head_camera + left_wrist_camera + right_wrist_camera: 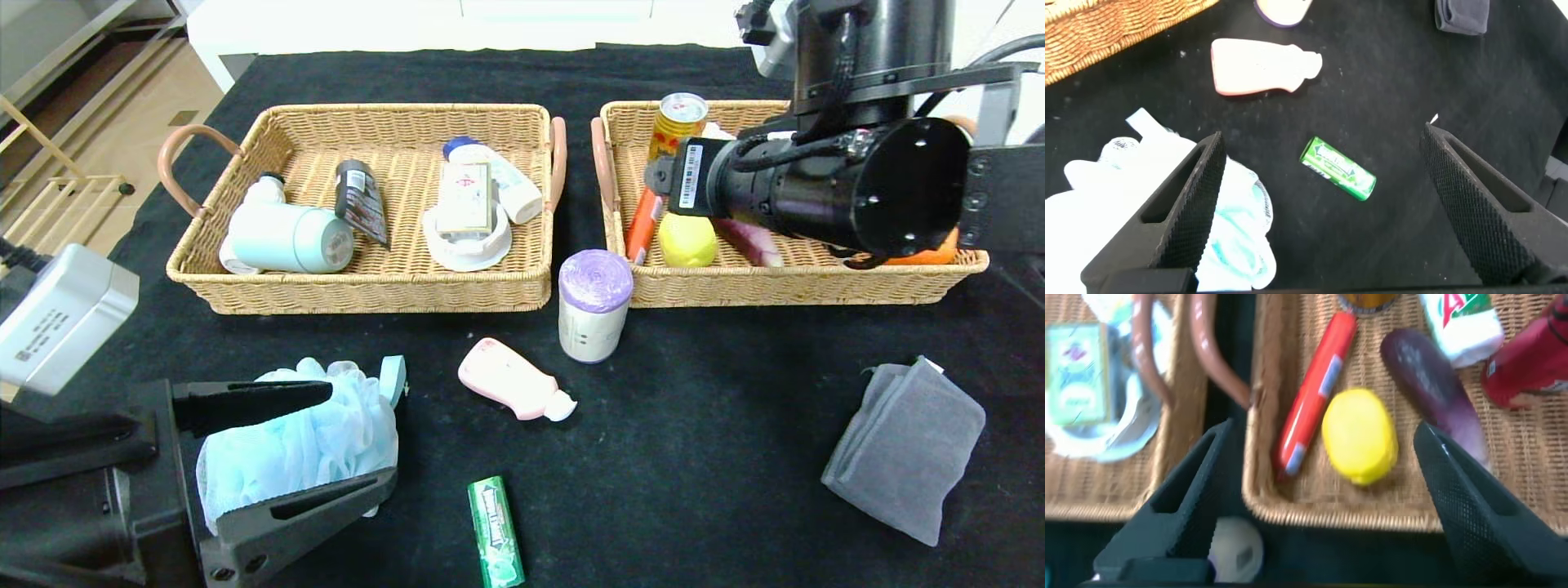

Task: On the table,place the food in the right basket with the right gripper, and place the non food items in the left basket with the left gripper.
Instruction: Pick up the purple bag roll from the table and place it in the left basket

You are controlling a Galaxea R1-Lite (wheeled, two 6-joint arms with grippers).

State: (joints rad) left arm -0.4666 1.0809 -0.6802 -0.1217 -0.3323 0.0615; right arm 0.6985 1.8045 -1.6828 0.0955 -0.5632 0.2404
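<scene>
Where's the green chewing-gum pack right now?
In the head view, the chewing-gum pack lies on the black table near the front edge, just right of the blue bath pouf, below the pink bottle.

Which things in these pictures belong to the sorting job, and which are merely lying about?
Job:
lemon and sausage, already in the right basket
gum pack, bath pouf, pink bottle, bag roll, grey towel, on the table
left basket

Lying about:
mint flask
eggplant
drink can

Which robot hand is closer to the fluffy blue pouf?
The left gripper: one of its open fingers is above the pouf. The right gripper is far off, open above the right basket.
</scene>
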